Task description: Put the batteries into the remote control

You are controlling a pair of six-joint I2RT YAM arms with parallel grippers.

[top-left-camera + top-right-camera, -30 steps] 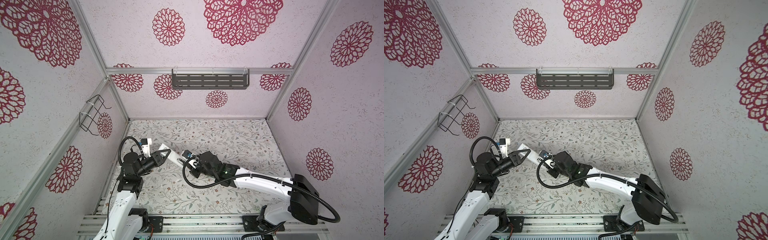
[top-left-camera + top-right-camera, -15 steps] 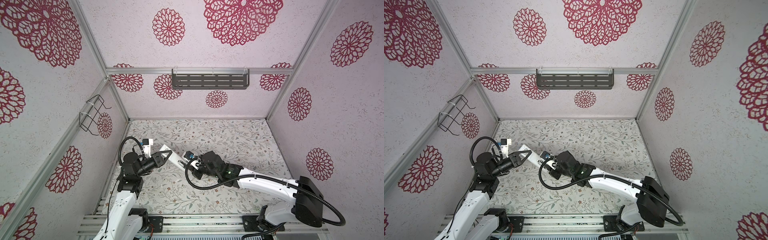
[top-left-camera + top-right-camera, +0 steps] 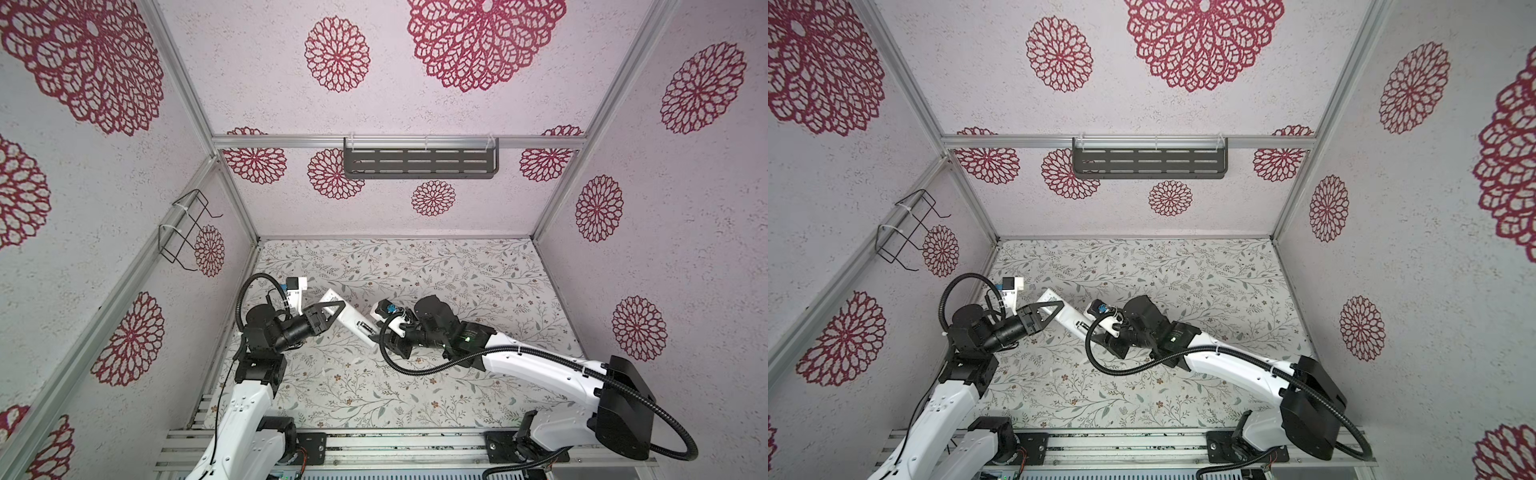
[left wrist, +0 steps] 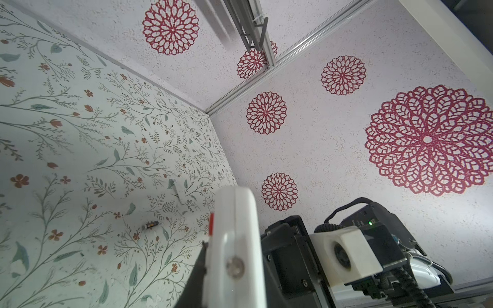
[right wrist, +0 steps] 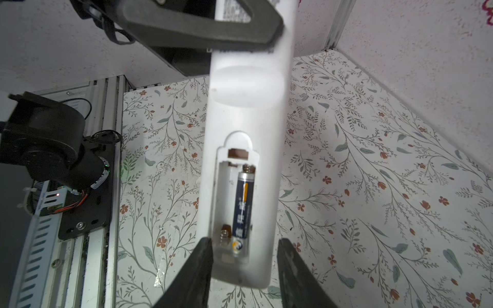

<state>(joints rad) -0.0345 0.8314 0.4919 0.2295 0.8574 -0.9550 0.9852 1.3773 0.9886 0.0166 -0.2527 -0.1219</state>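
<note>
Plainly, left gripper (image 3: pixel 335 311) pinches white remote control (image 5: pixel 245 112), 1 dark battery (image 5: pixel 241 202) seated; right gripper (image 5: pixel 245 244) jaws spread.

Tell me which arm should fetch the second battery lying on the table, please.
Right. The left fingers are clamped on the raised remote control, so they are busy. The right fingers stand open beside its end, holding nothing, free to reach the loose battery.

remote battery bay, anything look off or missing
The slim white plastic remote has an uncovered bay: one dark blue cylindrical battery seated, the other slot empty. Another small dark battery lies loose on the floral tabletop.
</note>
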